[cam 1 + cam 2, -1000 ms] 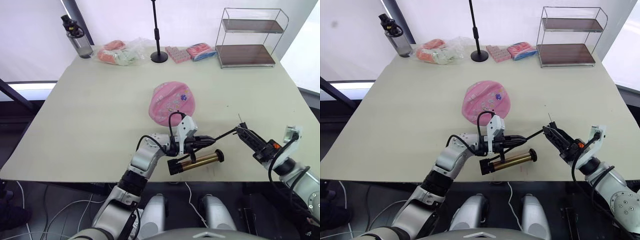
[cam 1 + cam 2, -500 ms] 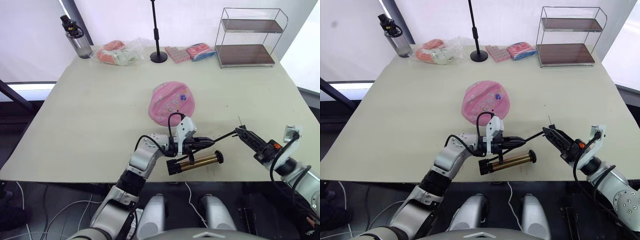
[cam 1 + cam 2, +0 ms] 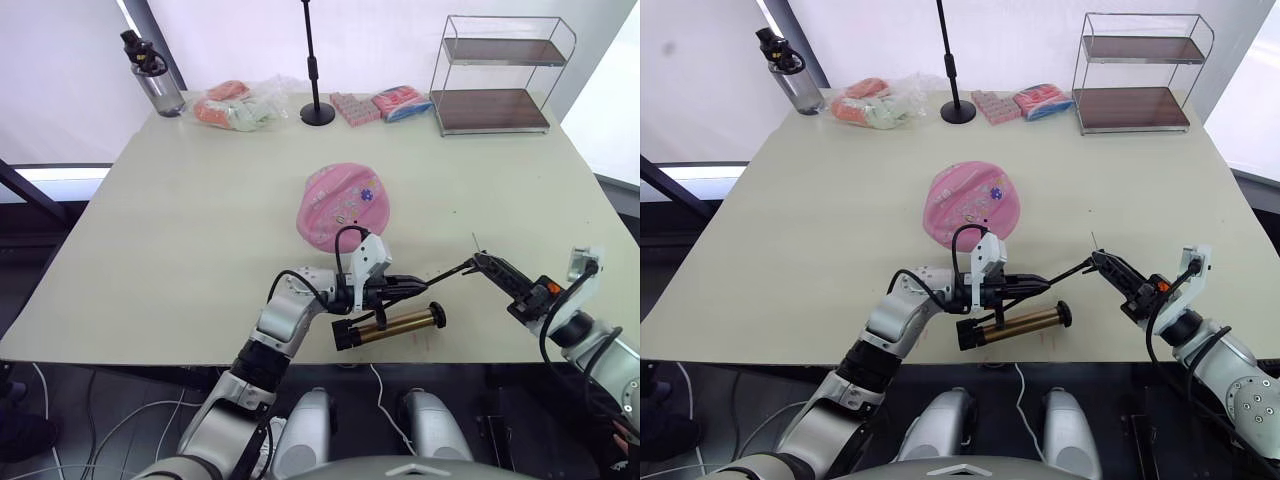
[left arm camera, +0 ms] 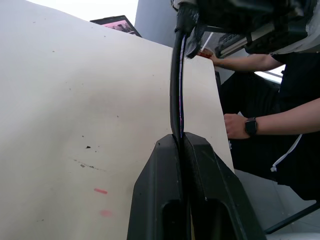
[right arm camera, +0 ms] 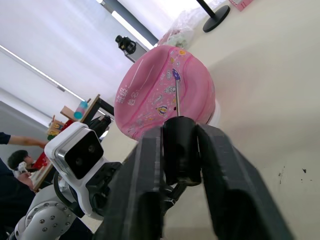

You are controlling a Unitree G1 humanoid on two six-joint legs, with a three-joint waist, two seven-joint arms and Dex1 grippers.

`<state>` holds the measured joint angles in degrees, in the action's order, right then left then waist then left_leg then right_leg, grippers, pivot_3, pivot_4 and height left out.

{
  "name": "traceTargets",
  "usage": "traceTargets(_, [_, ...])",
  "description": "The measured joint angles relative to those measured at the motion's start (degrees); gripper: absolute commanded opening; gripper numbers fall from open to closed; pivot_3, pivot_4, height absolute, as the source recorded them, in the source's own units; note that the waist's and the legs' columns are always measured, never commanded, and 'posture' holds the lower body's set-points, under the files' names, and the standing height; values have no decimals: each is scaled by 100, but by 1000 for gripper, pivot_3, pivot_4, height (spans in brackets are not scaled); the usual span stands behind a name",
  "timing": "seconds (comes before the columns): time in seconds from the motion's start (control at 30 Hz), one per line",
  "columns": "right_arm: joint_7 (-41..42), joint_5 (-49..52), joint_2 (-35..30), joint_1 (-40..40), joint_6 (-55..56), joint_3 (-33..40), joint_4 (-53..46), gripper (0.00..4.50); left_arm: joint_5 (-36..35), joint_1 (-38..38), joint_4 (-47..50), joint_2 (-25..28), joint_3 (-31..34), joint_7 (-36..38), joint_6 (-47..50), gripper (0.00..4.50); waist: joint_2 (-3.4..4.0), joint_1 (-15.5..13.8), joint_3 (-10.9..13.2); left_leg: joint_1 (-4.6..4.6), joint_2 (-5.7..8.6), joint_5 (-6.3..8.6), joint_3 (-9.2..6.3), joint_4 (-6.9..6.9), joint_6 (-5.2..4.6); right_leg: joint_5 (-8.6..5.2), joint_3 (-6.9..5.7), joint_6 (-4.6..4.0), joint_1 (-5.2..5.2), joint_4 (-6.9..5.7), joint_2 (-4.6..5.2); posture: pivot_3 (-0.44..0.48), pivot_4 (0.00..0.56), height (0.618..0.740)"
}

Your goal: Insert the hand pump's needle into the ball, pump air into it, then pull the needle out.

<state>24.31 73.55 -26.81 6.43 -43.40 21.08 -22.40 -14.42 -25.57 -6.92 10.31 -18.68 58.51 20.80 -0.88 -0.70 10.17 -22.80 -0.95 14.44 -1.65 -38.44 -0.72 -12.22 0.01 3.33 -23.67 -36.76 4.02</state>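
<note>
At the table's [image 3: 180, 230] far edge a clear bag [image 3: 240, 103] holds orange, pink and pale green packets. A dark water bottle [image 3: 155, 75] stands at the far left corner. Right of a black stand [image 3: 316, 70] lie a pink pack [image 3: 356, 107] and a red and blue packet [image 3: 404, 102]. The wire shelf [image 3: 495, 75] at the far right has two brown tiers, both bare.

The ball [image 3: 345, 205] sits mid-table, soft and dented, its purple flower mark toward the right. Nearer the front edge lies the pump [image 3: 395, 325], flat on the table, its long axis running left to right with the right end slightly farther back. A black cap is at each end.

The hose [image 3: 445, 272] rises from the pump's left end and stretches rightward above the table. The left gripper [image 3: 412, 284] is clamped shut on the hose, fingers [image 4: 200, 185] pressed together around it. The right gripper [image 3: 492, 269] pinches the black fitting at the hose's end between its closed fingers [image 5: 220, 175]. The needle [image 5: 176, 100] juts from the fitting, pointing up and toward the ball, well apart from it.

A person's arm [image 4: 270, 120] with a wristwatch rests beyond the table's edge.
</note>
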Motion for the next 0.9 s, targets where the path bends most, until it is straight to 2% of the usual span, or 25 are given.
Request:
traceTargets(0.4, [-28,-304,29,-67,51,-33,-2,330,-41,0,-1,1,0,13,36,0,0,2,0,0,0,0,1,0,0,0,0,0,-1,0,0,0,150,731])
traceTargets(0.43, [-52,-354,33,-89,66,-41,-2,330,-46,0,-1,2,1,12,38,740,0,2,0,0,0,0,0,0,0,0,0,0,-1,0,0,0,150,731])
traceTargets(0.47, [-83,-406,32,-115,90,-43,-1,330,-48,0,-1,2,1,9,37,1053,0,1,0,-1,0,0,0,0,0,0,0,0,-1,0,0,0,150,731])
traceTargets(0.5, [-107,-487,22,-143,121,-36,2,330,-50,0,9,13,10,-6,35,1610,0,1,0,-1,0,0,0,0,0,0,0,0,-1,0,0,0,150,731])
traceTargets(0.53, [-108,-508,18,-144,122,-36,2,330,-50,0,11,24,16,-11,34,1806,0,1,0,-1,0,0,0,1,0,0,0,0,-1,0,0,0,150,731])
traceTargets(0.57, [-107,-555,0,-151,121,-40,2,330,-48,2,28,54,17,-24,28,2316,0,2,0,-1,0,0,0,1,0,0,0,0,-2,0,0,0,150,731])
traceTargets(0.67, [-102,-713,-181,-248,119,-40,1,330,-47,9,223,187,39,-89,9,3352,1,5,1,-3,0,0,0,1,0,0,0,0,-3,1,0,0,150,731])
traceTargets(0.7, [-91,-783,-220,-306,120,-44,1,330,-49,21,309,245,69,-114,10,3971,1,7,1,-3,0,0,0,1,0,0,0,0,-3,1,0,0,150,731])
traceTargets(0.73, [-72,-861,-268,-357,124,-50,0,330,-60,48,435,296,105,-138,10,4337,1,7,1,-3,-1,0,0,1,0,0,0,0,-4,1,0,0,150,731])
traceTargets(0.77, [-34,-995,-354,-424,134,-79,-1,330,-97,88,597,343,176,-170,12,4460,1,10,1,-3,-1,0,1,1,0,0,0,0,-4,1,0,0,150,731])
traceTargets(0.9, [87,-1404,-472,-639,247,-241,-13,330,-270,137,1172,518,553,-406,73,4460,1,6,1,-3,-2,0,-1,3,0,0,-2,0,-5,1,-1,0,150,731])
